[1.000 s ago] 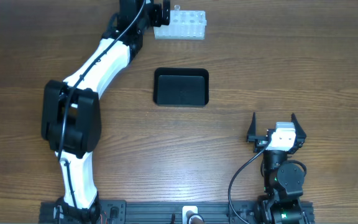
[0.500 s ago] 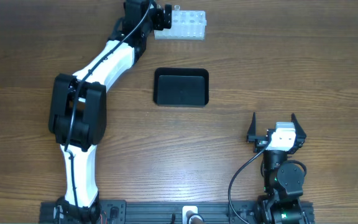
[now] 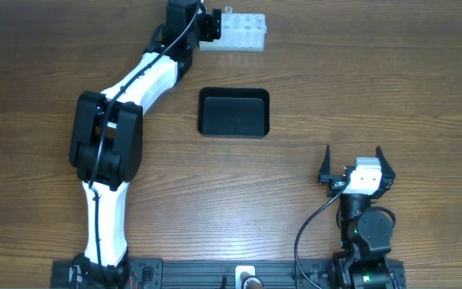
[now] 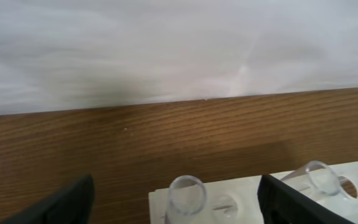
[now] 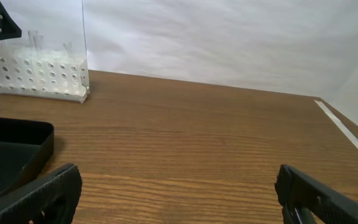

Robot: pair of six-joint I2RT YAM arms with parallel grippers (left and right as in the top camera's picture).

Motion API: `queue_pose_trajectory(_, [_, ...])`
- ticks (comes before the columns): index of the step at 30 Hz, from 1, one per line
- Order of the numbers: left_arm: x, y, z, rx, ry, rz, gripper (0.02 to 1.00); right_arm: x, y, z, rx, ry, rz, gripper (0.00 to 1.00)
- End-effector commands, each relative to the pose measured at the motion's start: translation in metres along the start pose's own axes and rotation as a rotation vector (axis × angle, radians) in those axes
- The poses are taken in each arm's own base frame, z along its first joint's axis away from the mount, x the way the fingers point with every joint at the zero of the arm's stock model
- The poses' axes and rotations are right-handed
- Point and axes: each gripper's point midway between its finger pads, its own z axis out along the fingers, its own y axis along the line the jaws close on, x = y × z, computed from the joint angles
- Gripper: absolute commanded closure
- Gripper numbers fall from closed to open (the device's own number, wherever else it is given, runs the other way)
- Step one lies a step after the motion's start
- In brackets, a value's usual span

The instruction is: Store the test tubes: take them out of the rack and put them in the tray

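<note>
We find the left gripper [image 3: 212,22] released at the rack's [image 3: 239,34] left end, its fingers spread either side of a test tube [image 4: 186,194] standing in it. The black tray [image 3: 233,114] lies near the rack, apart from it. The right gripper [image 3: 353,149] is released, well apart.

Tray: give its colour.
The tray is plain black, best seen in the top view.

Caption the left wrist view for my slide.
Open left end effector straddling one test tube at the end of the white rack.
</note>
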Motion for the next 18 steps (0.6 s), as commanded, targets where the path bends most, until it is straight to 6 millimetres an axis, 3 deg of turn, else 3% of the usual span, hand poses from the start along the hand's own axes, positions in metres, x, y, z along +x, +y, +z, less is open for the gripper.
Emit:
queue_pose_trajectory(1, [0.0,-0.0046,0.0095,0.002,-0.025,-0.006,0.233,0.0016,0.0008,-0.0002,-0.001,-0.001,-0.005,0.009])
queue_pose_trajectory(18, [0.0052,-0.0016,0.0158,-0.021,-0.037,-0.006,0.465,0.0016,0.0008,-0.0002,-0.001,-0.001,-0.005,0.009])
